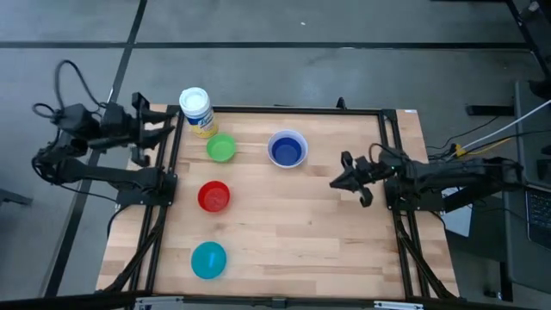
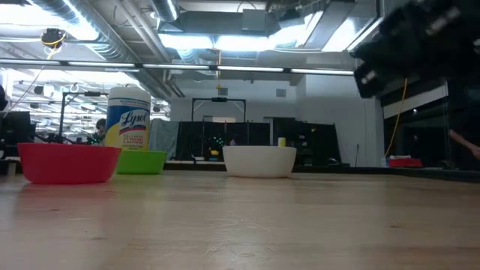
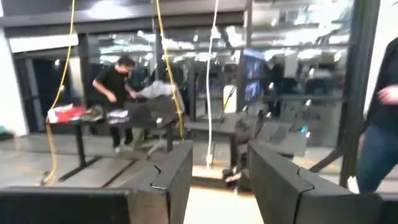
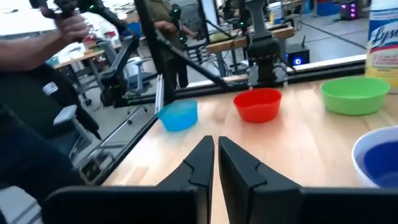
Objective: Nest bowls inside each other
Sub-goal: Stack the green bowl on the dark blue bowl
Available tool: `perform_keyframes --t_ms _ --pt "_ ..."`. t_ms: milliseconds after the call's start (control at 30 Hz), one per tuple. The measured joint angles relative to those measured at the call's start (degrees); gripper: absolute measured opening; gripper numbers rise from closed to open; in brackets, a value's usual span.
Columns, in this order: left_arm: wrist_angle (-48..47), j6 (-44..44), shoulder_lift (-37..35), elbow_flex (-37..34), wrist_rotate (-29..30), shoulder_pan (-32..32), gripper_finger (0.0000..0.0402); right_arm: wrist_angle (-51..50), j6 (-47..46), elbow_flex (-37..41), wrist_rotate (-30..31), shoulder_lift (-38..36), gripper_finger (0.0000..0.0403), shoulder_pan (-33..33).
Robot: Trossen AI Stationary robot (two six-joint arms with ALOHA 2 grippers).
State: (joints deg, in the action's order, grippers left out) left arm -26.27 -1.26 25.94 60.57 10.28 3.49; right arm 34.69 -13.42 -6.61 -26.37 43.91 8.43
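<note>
Several bowls stand on their bases on the wooden table (image 1: 293, 232). A green bowl (image 1: 220, 148) is near the far left, a red bowl (image 1: 213, 196) nearer, and a teal bowl (image 1: 208, 260) at the near left. A dark blue bowl (image 1: 287, 151) sits inside a white bowl (image 2: 259, 161) at the far middle. My right gripper (image 1: 337, 180) hovers at the table's right, pointing level toward the left, shut with nothing in it (image 4: 216, 148). My left gripper (image 1: 169, 129) moves, part open, above the far left corner (image 3: 221, 163), touching nothing.
A white-lidded jar with a yellow label (image 1: 197, 110) stands at the far left, just behind the green bowl. Black frame rails (image 1: 164, 215) run along the table's left and right sides. People show in the room beyond the table.
</note>
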Motion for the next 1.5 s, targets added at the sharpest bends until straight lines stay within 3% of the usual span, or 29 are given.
perform_keyframes --t_ms 133,267,367,467,667,767,900,1033,1267,1500 --pt "-1.8 1.0 -1.4 -7.7 2.2 0.0 0.0140 5.4 0.5 6.0 0.1 -2.7 0.0028 0.0" --pt "2.2 3.4 -5.9 -18.8 4.9 0.0 0.0123 2.0 2.9 5.7 0.0 -4.5 0.0029 0.0" --pt "-2.8 5.9 -7.3 -25.3 8.9 0.0 0.0109 -2.6 3.9 5.8 0.0 -4.3 0.0029 0.0" --pt "-4.0 7.4 -4.7 -29.5 8.9 0.0 0.0100 -4.0 3.2 5.8 0.0 -4.4 0.0029 -0.9" --pt "-7.4 6.5 5.2 -30.1 10.4 1.7 0.0105 -5.8 -0.4 5.8 1.5 -4.4 0.0029 -3.5" --pt "-7.8 7.1 10.6 -28.7 8.6 4.6 0.0115 -6.1 -2.1 5.8 2.4 -4.4 0.0029 -4.8" --pt "-8.6 9.0 19.2 -28.5 -1.6 10.6 0.0125 -6.1 -3.6 5.8 4.6 -4.4 0.0029 -6.6" --pt "-6.6 7.3 28.3 -28.5 -8.1 16.1 0.0129 -6.1 -4.2 5.8 6.8 -4.4 0.0029 -8.2" --pt "4.2 2.6 37.3 -28.4 -12.0 23.3 0.0129 -6.2 -6.6 5.8 8.3 -4.3 0.0030 -9.6" --pt "6.4 2.9 43.7 -28.4 -15.7 26.0 0.0130 -6.5 -7.4 5.8 9.1 -4.3 0.0030 -11.2"
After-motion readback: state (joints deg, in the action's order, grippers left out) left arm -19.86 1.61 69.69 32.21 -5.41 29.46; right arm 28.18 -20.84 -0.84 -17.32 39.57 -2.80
